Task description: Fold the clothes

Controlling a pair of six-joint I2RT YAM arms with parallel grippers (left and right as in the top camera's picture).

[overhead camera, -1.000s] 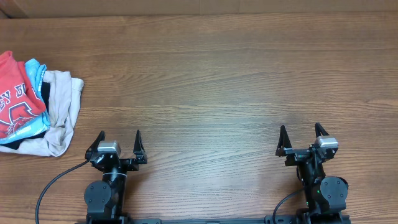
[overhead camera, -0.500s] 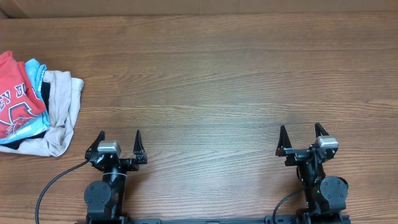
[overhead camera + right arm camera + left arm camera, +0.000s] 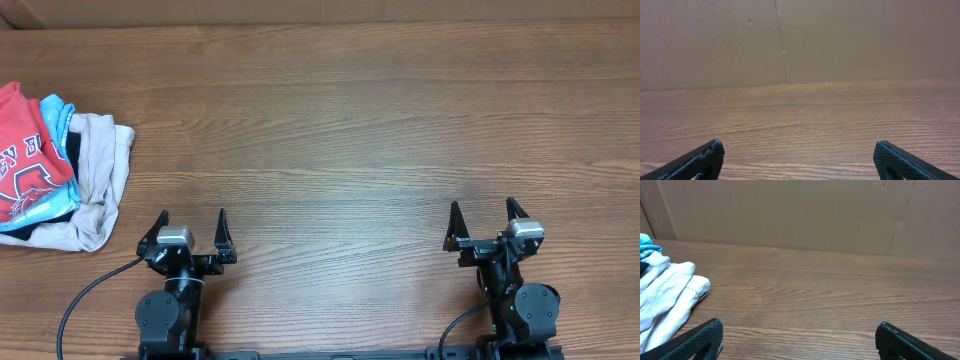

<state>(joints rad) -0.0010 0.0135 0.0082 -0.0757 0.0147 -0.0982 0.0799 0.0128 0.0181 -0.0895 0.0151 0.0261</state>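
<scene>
Brown wooden table (image 3: 350, 120), cardboard wall (image 3: 850, 40)

4 garments: red tee (image 3: 22, 150), blue tee (image 3: 55, 115), black garment, beige garment (image 3: 100, 170). 2 grippers: left gripper (image 3: 192, 222), right gripper (image 3: 483, 212). 1 table (image 3: 350, 130).

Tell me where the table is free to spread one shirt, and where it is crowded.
Bare wood runs from the clothes pile at the left edge across the table to its right edge, and from the far edge down to the left gripper and right gripper, both open. The strip between the grippers is bare. Only the left edge is crowded.
</scene>
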